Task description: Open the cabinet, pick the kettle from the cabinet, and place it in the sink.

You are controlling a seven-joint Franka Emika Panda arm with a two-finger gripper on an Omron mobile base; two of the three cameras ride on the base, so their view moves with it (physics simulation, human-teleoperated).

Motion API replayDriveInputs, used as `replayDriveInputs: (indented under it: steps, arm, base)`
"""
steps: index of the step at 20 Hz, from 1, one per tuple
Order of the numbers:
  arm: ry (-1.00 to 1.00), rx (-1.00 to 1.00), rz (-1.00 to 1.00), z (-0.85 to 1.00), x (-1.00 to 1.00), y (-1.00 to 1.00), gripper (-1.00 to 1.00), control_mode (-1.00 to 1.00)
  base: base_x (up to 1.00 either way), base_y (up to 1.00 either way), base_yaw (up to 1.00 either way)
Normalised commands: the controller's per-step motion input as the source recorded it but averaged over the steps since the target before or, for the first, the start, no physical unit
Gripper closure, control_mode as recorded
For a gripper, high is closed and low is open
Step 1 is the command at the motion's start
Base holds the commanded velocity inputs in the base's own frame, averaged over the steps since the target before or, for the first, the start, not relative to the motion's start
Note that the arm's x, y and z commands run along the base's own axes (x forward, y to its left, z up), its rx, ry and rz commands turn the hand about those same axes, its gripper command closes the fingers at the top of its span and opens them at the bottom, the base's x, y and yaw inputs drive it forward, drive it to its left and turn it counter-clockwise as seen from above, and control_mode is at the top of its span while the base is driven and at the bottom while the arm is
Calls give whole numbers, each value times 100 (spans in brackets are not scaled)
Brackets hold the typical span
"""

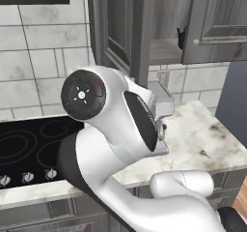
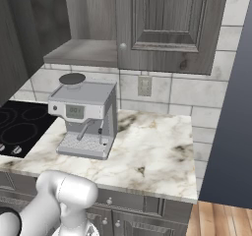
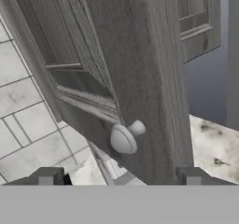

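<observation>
- A counter (image 2: 157,151) of pale marble with brown veining runs along the wall
- The wall (image 1: 34,47) behind it is tiled in large light grey tiles with darker grout lines
- A black cooktop (image 1: 29,146) is set into the counter on the left, with a row of round knobs (image 1: 28,177) along its front edge
- A boxy silver coffee machine (image 2: 86,119) stands on the counter just beside the cooktop
- A pale wall outlet (image 2: 144,86) sits in the tiles behind the machine
- Grey base cabinets (image 2: 133,215) with small knobs sit below the counter
- A strip of warm wooden floor (image 2: 221,220) shows at the lower right, beside a dark blue-grey panel (image 2: 231,107)
</observation>
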Motion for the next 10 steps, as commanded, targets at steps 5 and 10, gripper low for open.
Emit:
replayDriveInputs:
  steps: [5, 10]
  arm:
    - [-12, 8, 1, -1, -44, -6, -100, -100]
    - [-5, 38, 18, -1, -28, -52, -100, -100]
  base:
    - [0, 0, 0]
    - [0, 0, 0]
